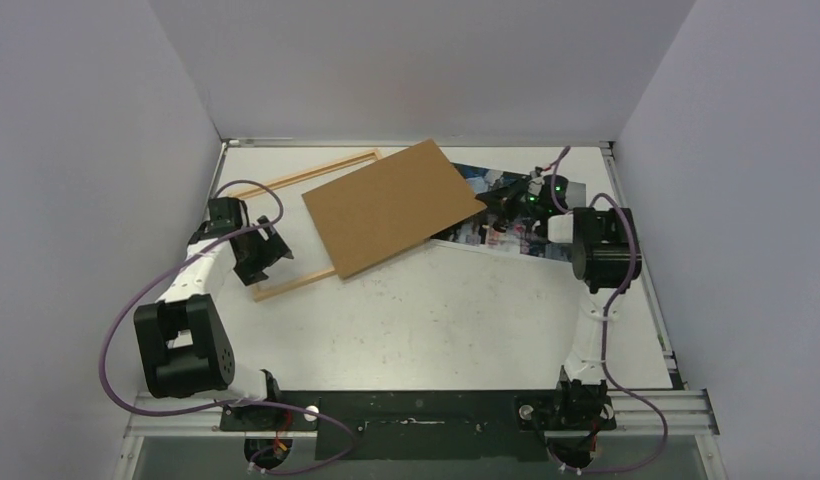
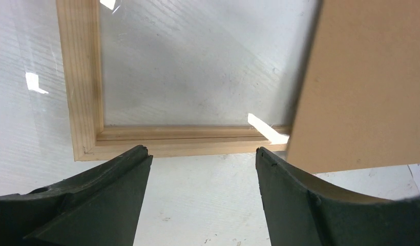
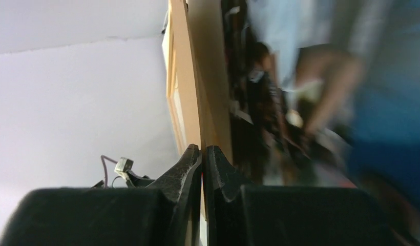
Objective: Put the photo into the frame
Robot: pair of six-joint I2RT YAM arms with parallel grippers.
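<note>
Currently I am reading this as the clearing step, since a brown backing board is covering part of both task pieces and nothing is going into the frame yet. Starting at the left, my left gripper (image 1: 264, 250) is hanging with its jaws standing apart, just over the near-left corner of the frame (image 1: 296, 283), which is lying at the far left of the table (image 1: 436, 320). Moving right, the backing board (image 1: 391, 205) is lying across the frame's right part and overlapping the photo (image 1: 473, 180), which is sitting at the far right. My right gripper (image 1: 493, 200) is sitting at that overlap with its jaws pressed together. I am judging that the next move is calling for the board to be carried clear without dragging the glossy print along. The overhead view is giving me the whole layout. The left wrist view is adding the stepped inner ledge of the frame's rail. The right wrist view is showing the board edge-on, running up from the closed fingertips beside the blurred photo. Whether the board is actually pinched between them, I cannot tell.
</note>
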